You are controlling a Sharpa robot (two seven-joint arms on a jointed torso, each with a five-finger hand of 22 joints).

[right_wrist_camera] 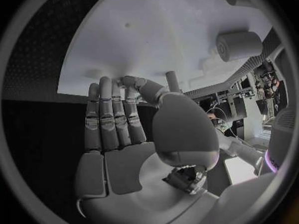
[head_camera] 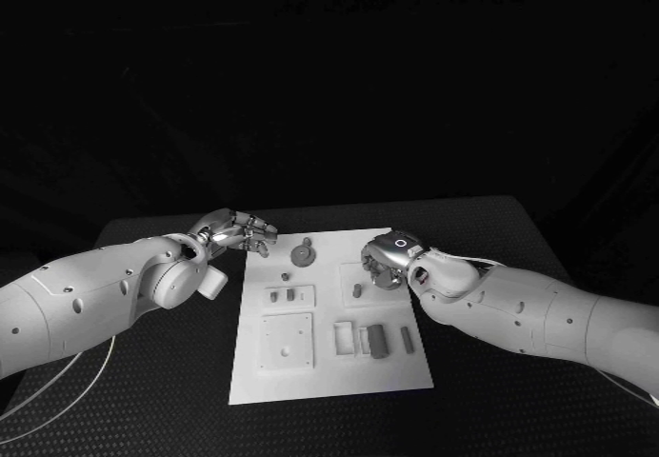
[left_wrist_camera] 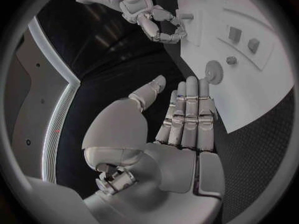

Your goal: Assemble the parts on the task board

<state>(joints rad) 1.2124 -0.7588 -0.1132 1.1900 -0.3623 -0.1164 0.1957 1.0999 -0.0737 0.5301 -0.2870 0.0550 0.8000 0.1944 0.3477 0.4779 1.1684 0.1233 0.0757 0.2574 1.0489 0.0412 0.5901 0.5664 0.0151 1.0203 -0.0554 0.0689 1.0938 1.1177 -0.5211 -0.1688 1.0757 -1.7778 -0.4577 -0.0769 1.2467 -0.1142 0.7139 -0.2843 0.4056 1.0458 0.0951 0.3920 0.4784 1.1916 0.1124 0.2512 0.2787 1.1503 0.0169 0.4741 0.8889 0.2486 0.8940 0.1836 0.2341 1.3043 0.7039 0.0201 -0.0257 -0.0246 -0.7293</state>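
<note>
Fingers of the left hand lie straight and side by side with the thumb a little apart, and they hold nothing; the hand hovers just off the board's far left corner, above the black table. Right-hand fingers also lie close together and reach down to the board's surface, the thumb bent toward a small upright peg near their tips; whether thumb and peg touch I cannot tell, and I cannot tell whether anything is pinched.

Both white arms come in from the sides of the head view, and the right hand sits over the far right part of the board.

On the board, a raised square plate lies at the near left. Right of it lie two open white trays, a dark cylinder and a thin dark rod. A round, gear-like part lies near the far edge, between the two hands. Two small pieces sit just beyond the plate. In the right wrist view, a short cylinder lies farther out on the board.
</note>
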